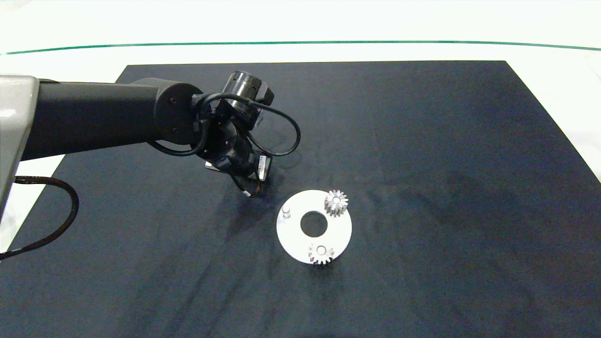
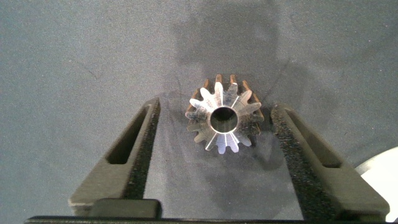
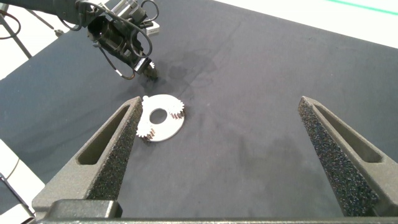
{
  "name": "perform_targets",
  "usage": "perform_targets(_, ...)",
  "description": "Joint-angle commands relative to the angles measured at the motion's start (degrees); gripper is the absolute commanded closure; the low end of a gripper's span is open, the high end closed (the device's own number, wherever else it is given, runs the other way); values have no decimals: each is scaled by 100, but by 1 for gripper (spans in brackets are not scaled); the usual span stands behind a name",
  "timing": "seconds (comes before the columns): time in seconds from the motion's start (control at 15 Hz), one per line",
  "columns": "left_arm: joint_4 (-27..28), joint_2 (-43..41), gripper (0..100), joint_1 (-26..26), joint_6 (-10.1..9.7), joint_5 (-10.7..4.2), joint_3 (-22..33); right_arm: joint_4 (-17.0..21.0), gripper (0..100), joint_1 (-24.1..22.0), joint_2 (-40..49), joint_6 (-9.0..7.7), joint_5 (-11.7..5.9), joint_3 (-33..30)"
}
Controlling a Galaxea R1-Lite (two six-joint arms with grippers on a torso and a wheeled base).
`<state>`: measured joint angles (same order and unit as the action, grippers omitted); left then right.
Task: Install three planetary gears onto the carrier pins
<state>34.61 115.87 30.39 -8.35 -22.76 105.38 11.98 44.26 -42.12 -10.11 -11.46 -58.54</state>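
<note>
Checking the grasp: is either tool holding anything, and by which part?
Nothing held: left tool open around a gear; right tool open, empty.

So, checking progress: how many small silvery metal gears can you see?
3: two sit on pins of the flat white disc, far side and near side; one lies on the mat between the open left gripper's fingers.

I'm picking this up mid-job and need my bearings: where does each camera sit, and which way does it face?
Head view: above the table, looking down on the black mat, white disc and left arm.
Left wrist view: on the left arm, facing the mat; its open claw straddles the third gear.
Right wrist view: high on the right arm, looking across the mat between its open claw.
Shared: head and right wrist views both show disc and left arm.
</note>
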Motion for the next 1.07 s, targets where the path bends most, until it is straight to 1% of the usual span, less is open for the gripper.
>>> perform_targets(0.07, 20, -3, 37, 2, -17, -18, -8, 6, 0, 3, -24, -9, -5, 0)
perform_targets(0.33, 20, -65, 44, 2, -35, 0, -96, 6, 0, 3, -60, 0, -5, 9)
perform_targets(0.47, -7, -126, 49, 2, -35, 140, -210, 6, 0, 3, -86, 0, -5, 9)
perform_targets(0.53, -7, -161, 50, 11, -53, 158, -228, 6, 0, 12, -77, 0, -5, 9)
perform_targets(0.67, -86, -153, 55, 2, -97, 149, -210, 6, 0, 3, -60, 0, -5, 0)
perform_targets(0.73, -218, -144, 56, 11, -149, 149, -228, 6, 0, 3, -51, -9, -5, 9)
perform_targets(1.07, -244, -30, 67, 107, -149, 158, -193, 6, 0, 3, -42, -9, -14, 9)
